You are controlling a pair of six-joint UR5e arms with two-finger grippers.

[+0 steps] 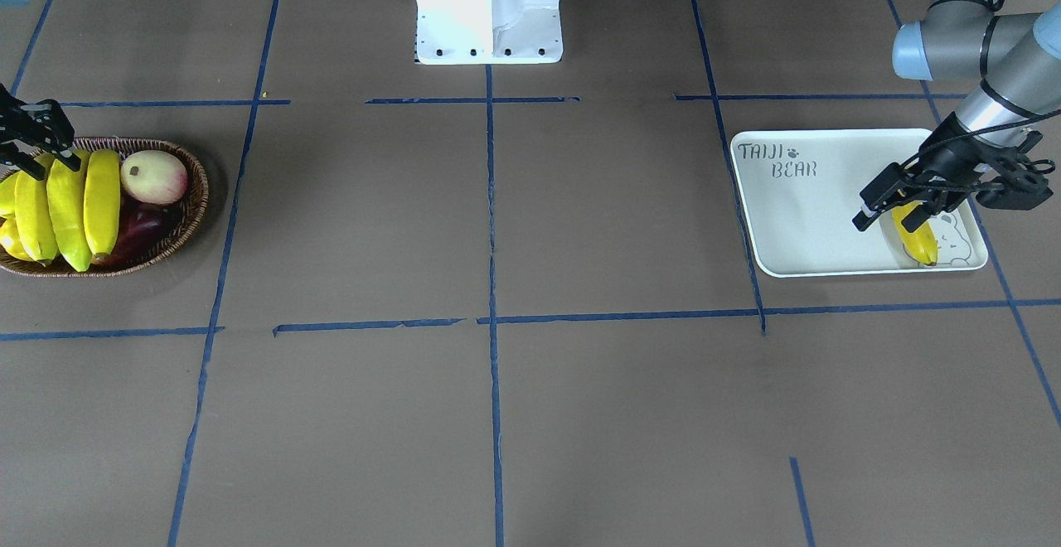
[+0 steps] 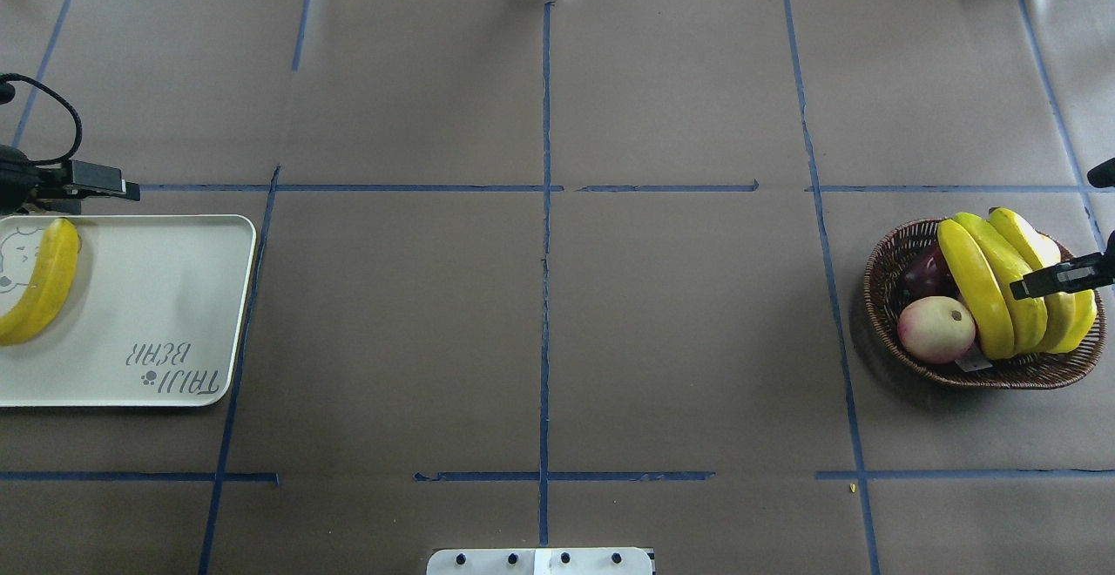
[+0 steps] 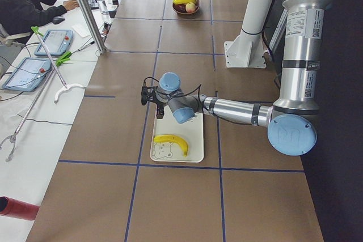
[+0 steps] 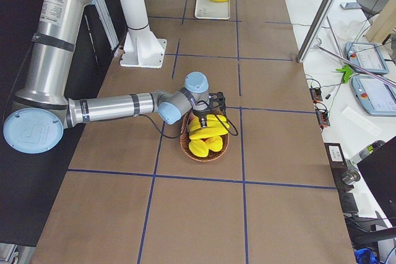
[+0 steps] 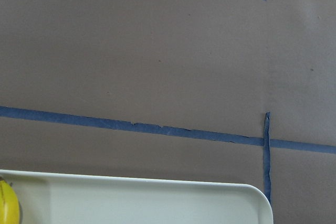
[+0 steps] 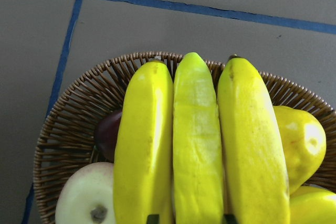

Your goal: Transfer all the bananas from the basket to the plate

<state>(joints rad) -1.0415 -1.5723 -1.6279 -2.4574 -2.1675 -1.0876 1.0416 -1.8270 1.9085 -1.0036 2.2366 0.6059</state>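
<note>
Three yellow bananas (image 2: 1002,283) lie side by side in the brown wicker basket (image 2: 1002,381) at the table's right end. My right gripper (image 6: 190,217) is open just above them, and its fingertips (image 6: 153,217) stand on either side of the middle, slightly greenish banana (image 6: 197,145). It also shows in the front-facing view (image 1: 37,153). A fourth banana (image 2: 39,283) lies on the white "TAIJI BEAR" plate (image 2: 174,296), beside the bear drawing. My left gripper (image 1: 891,215) hovers open over the plate's far edge by that banana's end, apart from it.
The basket also holds a pale pink apple (image 2: 936,328), a dark purple fruit (image 2: 928,272) and a stubby yellow fruit (image 6: 299,140). The robot's white base (image 1: 489,8) stands mid-table. An operator (image 3: 22,4) sits at a desk beyond the table's edge.
</note>
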